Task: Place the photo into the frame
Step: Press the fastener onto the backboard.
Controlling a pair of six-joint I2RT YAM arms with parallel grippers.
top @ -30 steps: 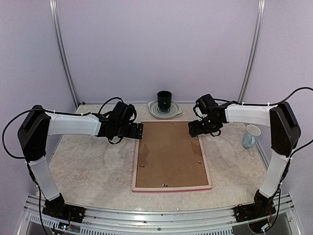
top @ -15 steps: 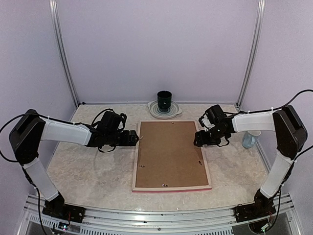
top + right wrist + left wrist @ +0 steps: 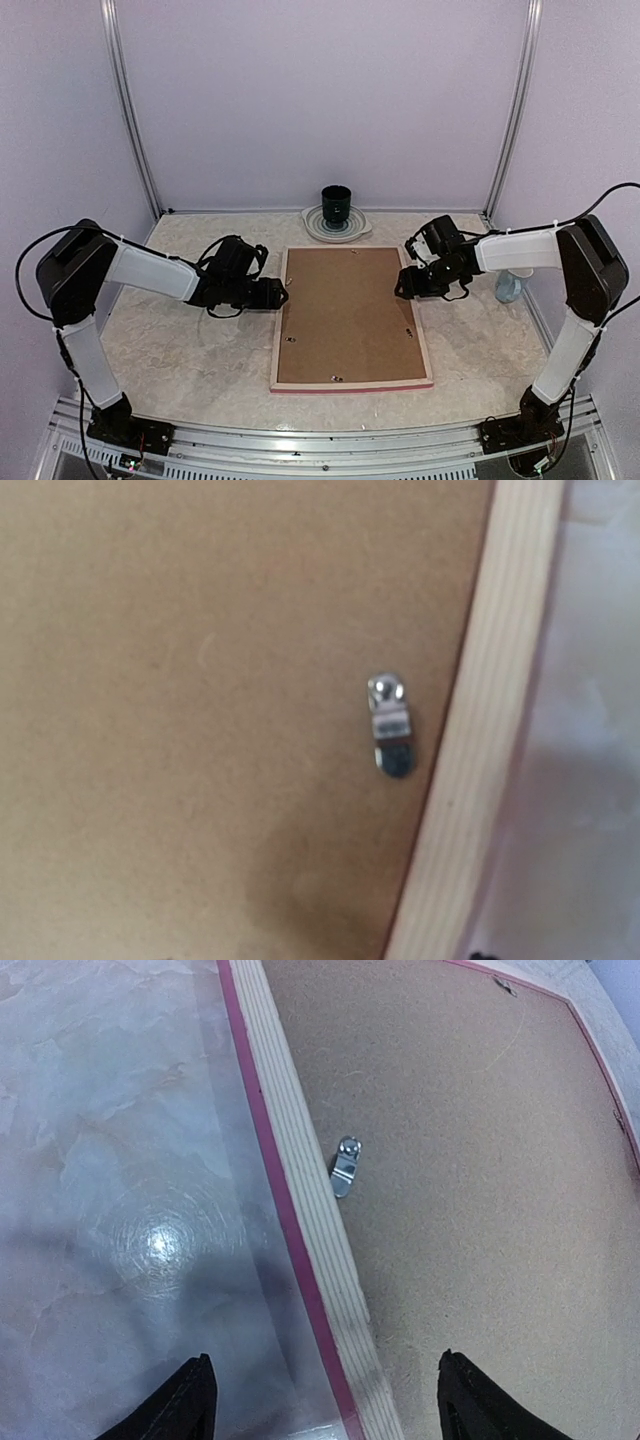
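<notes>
The frame (image 3: pixel 350 384) lies face down mid-table, pale wood back up, with a brown backing board (image 3: pixel 345 310) set in it. The left gripper (image 3: pixel 278 293) hangs low over the left rim, fingers (image 3: pixel 190 1400) spread wide astride it and gripping nothing. The right gripper (image 3: pixel 405 285) is over the right rim by a metal clip (image 3: pixel 390 725); I cannot tell how far apart its jaws stand. Past the far edge a dark cup (image 3: pixel 336 203) stands on a plate (image 3: pixel 312 228). A pale mug (image 3: pixel 512 278) stands at the right.

My L arm (image 3: pixel 150 272) reaches low toward centre, L gripper (image 3: pixel 280 293) pointing inward, fingers (image 3: pixel 190 1405) spread wide. R arm (image 3: pixel 515 248) mirrors it, R gripper (image 3: pixel 404 283) tipped down; can't read how far open its jaws are.
</notes>
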